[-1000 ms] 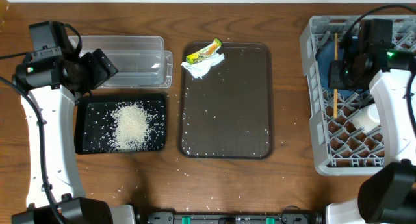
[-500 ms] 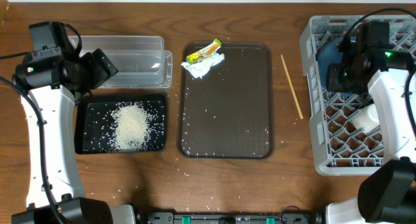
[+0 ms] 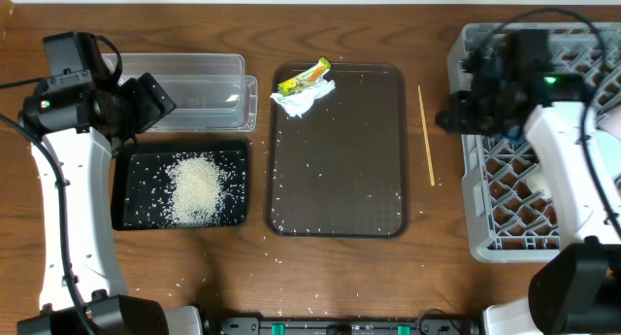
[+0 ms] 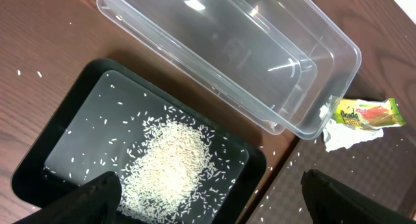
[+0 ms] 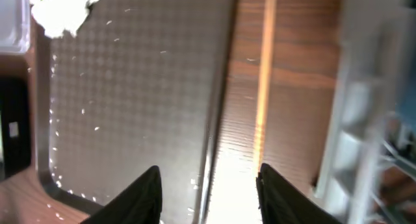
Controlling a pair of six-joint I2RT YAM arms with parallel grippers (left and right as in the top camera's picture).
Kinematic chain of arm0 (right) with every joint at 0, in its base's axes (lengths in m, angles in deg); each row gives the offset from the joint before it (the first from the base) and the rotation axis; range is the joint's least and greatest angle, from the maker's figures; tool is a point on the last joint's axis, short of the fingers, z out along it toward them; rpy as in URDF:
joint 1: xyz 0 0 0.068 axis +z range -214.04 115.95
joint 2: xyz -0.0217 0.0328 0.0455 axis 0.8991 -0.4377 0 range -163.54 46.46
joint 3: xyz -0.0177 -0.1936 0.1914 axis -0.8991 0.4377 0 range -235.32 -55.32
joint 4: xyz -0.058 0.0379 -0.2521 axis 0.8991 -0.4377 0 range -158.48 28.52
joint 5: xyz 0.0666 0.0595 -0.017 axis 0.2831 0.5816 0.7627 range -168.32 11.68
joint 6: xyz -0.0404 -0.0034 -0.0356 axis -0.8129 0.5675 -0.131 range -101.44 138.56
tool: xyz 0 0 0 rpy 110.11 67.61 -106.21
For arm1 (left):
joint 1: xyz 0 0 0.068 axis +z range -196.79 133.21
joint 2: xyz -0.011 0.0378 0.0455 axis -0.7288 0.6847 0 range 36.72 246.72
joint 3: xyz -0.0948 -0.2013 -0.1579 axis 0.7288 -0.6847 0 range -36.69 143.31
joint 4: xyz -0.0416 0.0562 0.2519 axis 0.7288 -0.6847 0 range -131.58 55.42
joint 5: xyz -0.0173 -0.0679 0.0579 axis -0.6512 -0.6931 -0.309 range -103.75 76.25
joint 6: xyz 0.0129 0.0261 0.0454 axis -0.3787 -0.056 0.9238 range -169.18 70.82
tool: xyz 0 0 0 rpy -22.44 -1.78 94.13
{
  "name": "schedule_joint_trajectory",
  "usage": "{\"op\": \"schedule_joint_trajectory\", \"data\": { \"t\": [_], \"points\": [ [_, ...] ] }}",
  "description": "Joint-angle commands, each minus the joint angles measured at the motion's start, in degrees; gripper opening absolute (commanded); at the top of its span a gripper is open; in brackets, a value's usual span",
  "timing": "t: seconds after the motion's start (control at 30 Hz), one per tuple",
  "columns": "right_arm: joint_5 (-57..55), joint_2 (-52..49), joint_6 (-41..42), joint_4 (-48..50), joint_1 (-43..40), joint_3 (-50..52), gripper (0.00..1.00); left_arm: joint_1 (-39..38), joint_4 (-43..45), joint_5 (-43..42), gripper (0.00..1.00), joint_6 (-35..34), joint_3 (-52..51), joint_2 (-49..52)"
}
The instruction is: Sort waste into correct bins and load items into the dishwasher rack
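Chopstick point(image 3: 426, 136) — a single thin wooden stick — lies flat on the bare table point(image 3: 437, 228), in the strip between the brown serving tray point(image 3: 402, 150) and the dishwasher rack point(image 3: 464, 180), roughly parallel to both and touching neither. We judge it very light, stiff and smooth, so it should roll or skid away if nudged from the side. It sits flush on the wood, leaving little to get under. We would pinch it across its width near the middle, so it hangs level and does not swing.

The right gripper point(image 5: 208, 185) hovers beside the rack's edge, its fingers spread and holding nothing. The left gripper point(image 4: 208, 204) is spread wide and empty above the black tray point(image 3: 131, 160) with the rice point(image 3: 197, 187).
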Motion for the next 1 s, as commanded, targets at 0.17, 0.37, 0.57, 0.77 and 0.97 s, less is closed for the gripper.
{"op": "schedule_joint_trajectory", "data": {
  "t": [0.17,0.37,0.57,0.77,0.97],
  "points": [
    [-15.78,-4.50,12.04,0.94,9.49,0.26,0.49,0.17,-0.15,0.31,0.92,0.33,1.27,0.02],
    [-15.69,-6.93,15.56,1.60,11.37,0.26,0.58,0.17,-0.15,0.31,0.92,0.35,1.27,0.02],
    [-13.03,-6.91,20.35,3.41,11.54,0.26,0.59,0.17,-0.15,0.31,0.92,0.33,1.27,0.02],
    [-10.84,-6.99,20.63,4.07,11.93,0.26,0.62,0.17,-0.15,0.31,0.92,0.35,1.29,0.02],
    [-16.83,-7.67,22.32,3.96,15.10,0.28,0.62,0.17,-0.15,0.31,0.92,0.35,1.29,0.02]
  ]
}}
